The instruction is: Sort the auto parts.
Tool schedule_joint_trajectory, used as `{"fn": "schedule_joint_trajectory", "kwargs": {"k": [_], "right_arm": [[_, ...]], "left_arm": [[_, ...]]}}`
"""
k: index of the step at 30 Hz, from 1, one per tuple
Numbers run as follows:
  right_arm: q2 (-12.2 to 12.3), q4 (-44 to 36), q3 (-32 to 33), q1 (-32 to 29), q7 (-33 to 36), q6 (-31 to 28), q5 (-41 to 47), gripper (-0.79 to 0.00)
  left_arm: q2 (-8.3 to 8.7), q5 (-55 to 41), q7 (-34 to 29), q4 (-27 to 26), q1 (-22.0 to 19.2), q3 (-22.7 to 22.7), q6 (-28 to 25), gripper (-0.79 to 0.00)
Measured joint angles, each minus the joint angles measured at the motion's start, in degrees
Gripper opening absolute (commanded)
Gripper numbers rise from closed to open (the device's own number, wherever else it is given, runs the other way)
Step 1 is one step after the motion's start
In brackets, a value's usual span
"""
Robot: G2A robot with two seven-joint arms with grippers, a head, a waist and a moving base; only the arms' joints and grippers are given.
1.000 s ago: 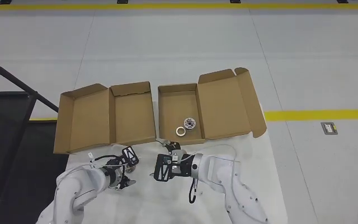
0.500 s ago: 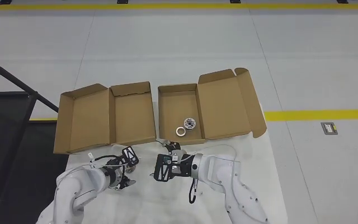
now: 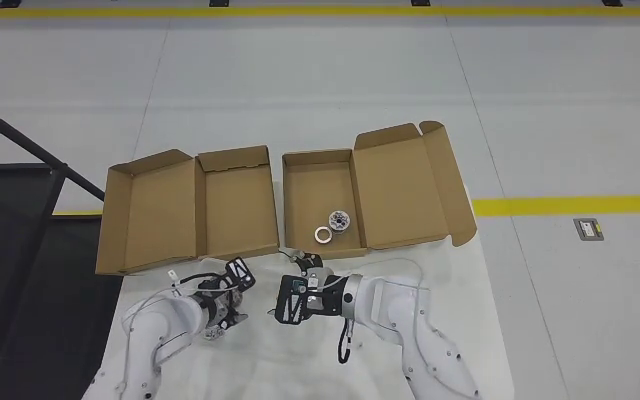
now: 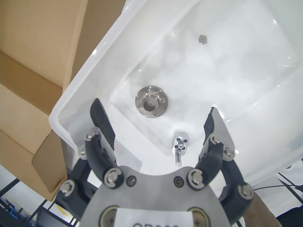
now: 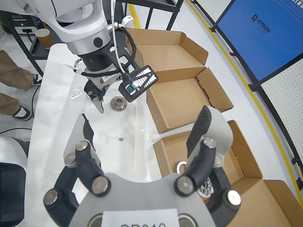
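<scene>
Flanged metal hub [image 4: 151,101] is lying flat, bore up, on the floor of the white tray [image 4: 94,55], close to the tray corner nearest the left cardboard box [image 3: 190,212]. Left gripper [image 4: 155,115] is hanging above it with fingers spread wide, one pad on either side of the hub and neither touching. It looks to be lining up for a tilted pinch across the flange.

Small bracket-like part [image 4: 180,144] is sitting just beside the hub, on the palm side. It is probably going to be in the way if the fingers close low. Tiny dark bit [image 4: 202,39] is lying farther out on the tray floor, well apart from both.

Right gripper [image 5: 144,119] is hovering over the tray near the right cardboard box [image 3: 365,190], fingers wide and holding nothing. It seems to be parked there to leave the left arm room.

Right cardboard box is holding a pale ring [image 3: 323,234] and a round bearing-type disc [image 3: 341,220], side by side near its front wall, so it seems to be taking the round pieces.

Both boxes are sitting open with lids folded back, just beyond the tray's far rim, likely to keep carries short. Sorting looks partly done: hub and bracket are not yet boxed.
</scene>
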Motion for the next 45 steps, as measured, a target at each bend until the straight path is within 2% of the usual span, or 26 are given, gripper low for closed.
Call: {"fn": "schedule_joint_trajectory", "kwargs": {"k": [5, 10, 15, 18, 20, 24, 25, 36, 45], "right_arm": [[0.0, 0.0, 0.0, 0.0, 0.0, 0.0, 0.0, 0.000], [0.0, 0.0, 0.0, 0.0, 0.0, 0.0, 0.0, 0.000], [0.0, 0.0, 0.0, 0.0, 0.0, 0.0, 0.0, 0.000], [0.0, 0.0, 0.0, 0.0, 0.0, 0.0, 0.0, 0.000], [0.0, 0.0, 0.0, 0.0, 0.0, 0.0, 0.0, 0.000], [0.0, 0.0, 0.0, 0.0, 0.0, 0.0, 0.0, 0.000], [0.0, 0.0, 0.0, 0.0, 0.0, 0.0, 0.0, 0.000], [0.0, 0.0, 0.0, 0.0, 0.0, 0.0, 0.0, 0.000], [0.0, 0.0, 0.0, 0.0, 0.0, 0.0, 0.0, 0.000]], "left_arm": [[-0.28, 0.9, -2.0, 1.4, -1.3, 1.7, 3.2, -0.083], [-0.50, 1.1, -2.8, 3.5, -3.1, 2.8, 4.9, -0.145], [-0.79, 0.6, -3.4, 6.2, -4.8, 4.1, 5.9, -0.142], [-0.97, 0.3, -3.5, 8.0, -6.0, 4.9, 6.1, -0.197], [-1.06, 0.0, -3.5, 8.9, -6.5, 5.3, 6.3, -0.203], [-1.25, -0.9, -3.9, 10.5, -7.6, 6.1, 6.1, -0.394], [-1.28, -1.0, -4.0, 10.7, -7.8, 6.3, 5.9, -0.409], [-1.45, -2.0, -5.9, 11.9, -8.8, 7.0, 5.5, -0.406], [-1.48, -3.1, -6.9, 12.8, -9.4, 7.0, 5.3, -0.440]]}}
